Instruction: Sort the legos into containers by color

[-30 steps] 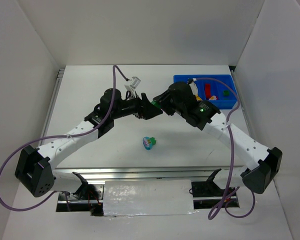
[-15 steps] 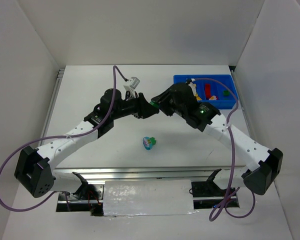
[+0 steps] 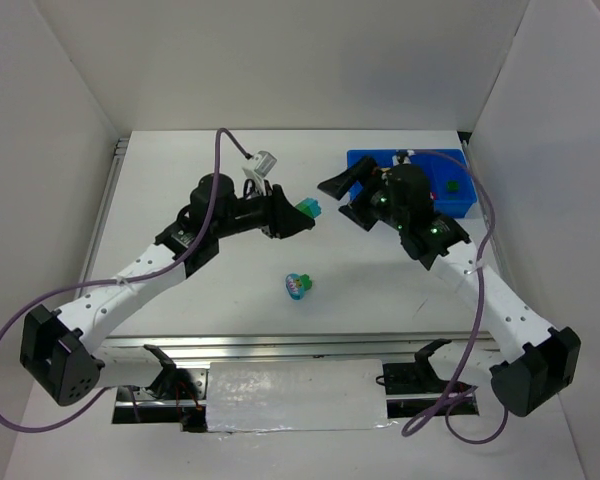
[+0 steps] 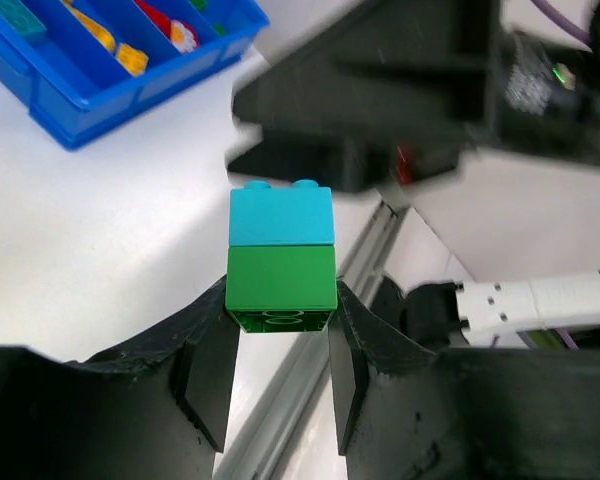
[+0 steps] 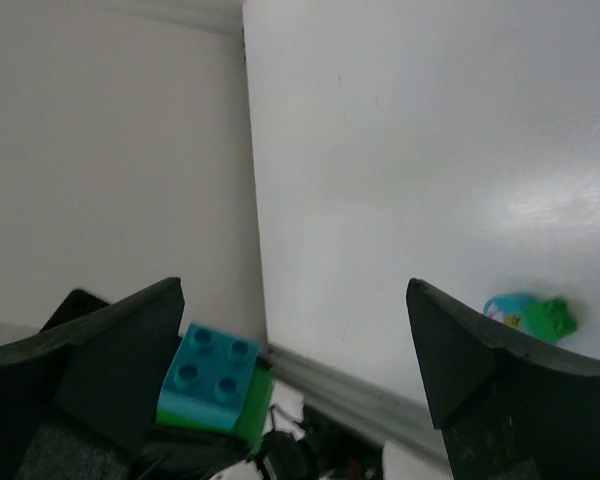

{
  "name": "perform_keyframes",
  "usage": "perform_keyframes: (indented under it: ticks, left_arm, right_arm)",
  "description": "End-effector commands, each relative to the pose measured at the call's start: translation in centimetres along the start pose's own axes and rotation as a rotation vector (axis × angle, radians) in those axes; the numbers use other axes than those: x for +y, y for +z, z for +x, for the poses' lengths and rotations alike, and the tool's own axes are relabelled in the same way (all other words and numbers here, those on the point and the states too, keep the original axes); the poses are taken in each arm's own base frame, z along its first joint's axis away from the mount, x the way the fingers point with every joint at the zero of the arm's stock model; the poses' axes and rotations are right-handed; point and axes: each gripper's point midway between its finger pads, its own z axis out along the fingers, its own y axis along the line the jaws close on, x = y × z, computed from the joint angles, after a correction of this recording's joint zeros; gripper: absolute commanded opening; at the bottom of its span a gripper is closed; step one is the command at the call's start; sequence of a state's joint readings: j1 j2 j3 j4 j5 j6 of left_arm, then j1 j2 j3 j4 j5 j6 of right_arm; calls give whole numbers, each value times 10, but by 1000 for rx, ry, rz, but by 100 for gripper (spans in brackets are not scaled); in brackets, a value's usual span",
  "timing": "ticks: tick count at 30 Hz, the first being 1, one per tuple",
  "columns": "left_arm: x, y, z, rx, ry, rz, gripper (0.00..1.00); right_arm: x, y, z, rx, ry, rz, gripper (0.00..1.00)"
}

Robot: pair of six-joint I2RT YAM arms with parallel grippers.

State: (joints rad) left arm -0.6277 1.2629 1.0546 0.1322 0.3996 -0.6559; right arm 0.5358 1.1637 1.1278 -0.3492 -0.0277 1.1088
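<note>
Wide white tabletop (image 3: 180,190). Blue tray (image 3: 460,205) at back right, on my right arm's side. My right tool (image 3: 345,200) is spread wide and faces my left tool (image 3: 298,212) across a small gap. Left tool pinches the green brick (image 4: 280,290) of a two-brick stack, held off the tabletop. Cyan brick (image 4: 280,218) juts toward the right tool, so the stack's long axis runs along that line. Small lego cluster (image 3: 299,286) lies nearer, apart from both tools.

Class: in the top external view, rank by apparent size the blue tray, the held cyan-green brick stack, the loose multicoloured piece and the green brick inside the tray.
1. bright-blue rectangular plastic tray, partly hidden
2. multicoloured plastic piece and cyan-green plastic brick stack: alike; the stack is raised, so unranked
3. small green plastic brick
</note>
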Motion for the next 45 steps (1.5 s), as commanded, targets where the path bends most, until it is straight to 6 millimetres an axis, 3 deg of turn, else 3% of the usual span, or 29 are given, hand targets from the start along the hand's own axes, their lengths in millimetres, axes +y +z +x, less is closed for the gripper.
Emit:
perform_keyframes:
  ticks: [1, 2, 3, 5, 7, 10, 16, 21, 24, 27, 30, 32, 34, 37, 43, 44, 45]
  left_arm:
    - [-33, -11, -18, 28, 75, 120, 0]
    - [-45, -15, -10, 80, 79, 192, 0]
    - [-51, -19, -8, 102, 82, 228, 0]
    - [-71, -32, 1, 161, 88, 342, 0]
    - [-90, -44, 4, 195, 96, 439, 0]
    - [-111, -62, 11, 259, 80, 565, 0]
    - [-118, -74, 14, 287, 62, 568, 0]
    - [-121, -73, 7, 254, 62, 563, 0]
    - [-119, -71, 6, 254, 56, 546, 0]
    - [-117, -70, 7, 252, 56, 540, 0]
    - [-112, -68, 9, 259, 54, 517, 0]
    - [-112, -68, 10, 260, 52, 518, 0]
    - [-113, -69, 9, 257, 55, 516, 0]
    - [-114, -72, 7, 255, 71, 508, 0]
    - [-105, -86, 3, 217, 115, 444, 0]
    - [-103, -87, 2, 206, 121, 434, 0]
    - [-103, -90, 0, 196, 124, 429, 0]
  right_arm:
    - [27, -19, -20, 24, -244, -273, 100]
    - [33, -29, -29, 19, -301, -362, 100]
    - [34, -42, -5, 156, -364, -481, 100]
    - [49, -61, 3, 213, -515, -672, 100]
    - [56, -94, 31, 370, -660, -879, 100]
    - [61, -119, 42, 398, -726, -999, 100]
    - [69, -141, 55, 476, -741, -1126, 96]
    - [73, -142, 73, 558, -736, -1146, 91]
    - [72, -133, 81, 566, -744, -1098, 91]
    - [80, -132, 86, 538, -789, -1085, 84]
    - [83, -134, 86, 512, -786, -1096, 59]
    - [81, -132, 87, 504, -788, -1092, 35]
    - [78, -128, 86, 493, -782, -1068, 0]
    - [66, -113, 77, 437, -777, -992, 0]
    - [11, -45, 0, 220, -574, -625, 0]
    - [-11, -29, -13, 210, -509, -506, 0]
    - [-15, -19, -30, 157, -478, -417, 0]
